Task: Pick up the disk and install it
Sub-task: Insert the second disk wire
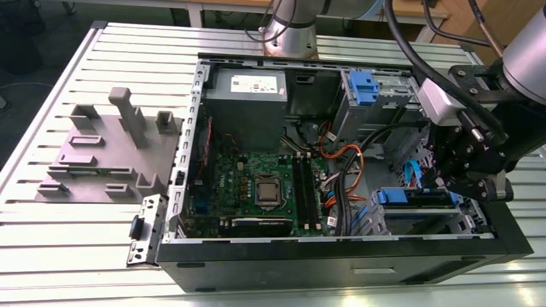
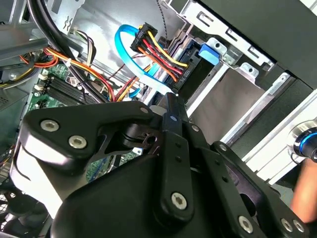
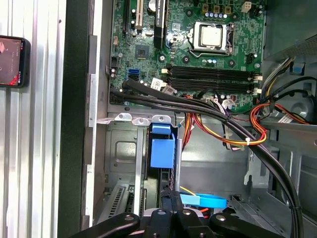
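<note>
End effector [image 1: 477, 169] sits at about 3 o'clock in the exterior view, hanging over the drive-bay corner of the open PC case [image 1: 341, 252] on the slatted counter [image 1: 102, 224]. Its fingers are together in both wrist views, and nothing is visibly clamped. Disk [image 1: 416, 197]: blue carrier edge shows at roughly 4 o'clock in the exterior view, already down in the lower bay, just under and beside the end effector. First wrist view shows the same blue carrier [image 3: 162, 146] in the bay slot, directly ahead of the linkage; second wrist view shows its blue tab [image 2: 209, 52] against the bay frame, next to the power plug bundle [image 2: 157, 49]. Whether it's fully seated, can't say from these. Risks, my read: light blue data cable [image 2: 130, 59] and the red/yellow/black wiring loop close to the bay mouth, so any push or lateral motion could snag or pinch them. Bay rails are tight, so a slightly skewed carrier could jam. Linkage is also close to the case wall, so collision is possible.
</note>
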{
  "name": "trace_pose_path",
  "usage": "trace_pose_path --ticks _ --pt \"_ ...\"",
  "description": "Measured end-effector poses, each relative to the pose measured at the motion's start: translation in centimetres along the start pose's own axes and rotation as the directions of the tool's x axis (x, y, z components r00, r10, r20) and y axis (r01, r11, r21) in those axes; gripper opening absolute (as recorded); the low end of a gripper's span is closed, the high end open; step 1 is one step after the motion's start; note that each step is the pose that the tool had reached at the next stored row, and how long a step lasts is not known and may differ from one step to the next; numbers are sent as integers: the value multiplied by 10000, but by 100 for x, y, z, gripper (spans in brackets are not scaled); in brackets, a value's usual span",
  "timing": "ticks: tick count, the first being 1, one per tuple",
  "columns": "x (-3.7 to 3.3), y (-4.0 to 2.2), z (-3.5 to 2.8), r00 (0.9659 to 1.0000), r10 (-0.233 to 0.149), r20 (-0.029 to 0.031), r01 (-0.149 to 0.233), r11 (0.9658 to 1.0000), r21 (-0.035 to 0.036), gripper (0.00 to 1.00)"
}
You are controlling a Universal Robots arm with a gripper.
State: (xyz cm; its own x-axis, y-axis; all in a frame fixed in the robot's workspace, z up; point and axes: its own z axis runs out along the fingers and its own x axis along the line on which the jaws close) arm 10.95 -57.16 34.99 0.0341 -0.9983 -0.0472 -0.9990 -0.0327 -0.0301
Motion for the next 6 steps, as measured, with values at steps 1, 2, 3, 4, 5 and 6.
trace_pose_path --ticks 1,2,3,4,5,6 --pt "0 0 -2 10000 0 -1 0 10000 0 11" --pt "0 0 -3 10000 0 0 0 10000 0 11" --pt "0 0 -7 10000 0 0 0 10000 0 11" --pt "-1 0 -10 10000 0 0 0 10000 0 11" --pt "-1 0 -11 10000 0 0 0 10000 0 11" --pt "-1 0 -13 10000 0 -1 0 10000 -1 11"
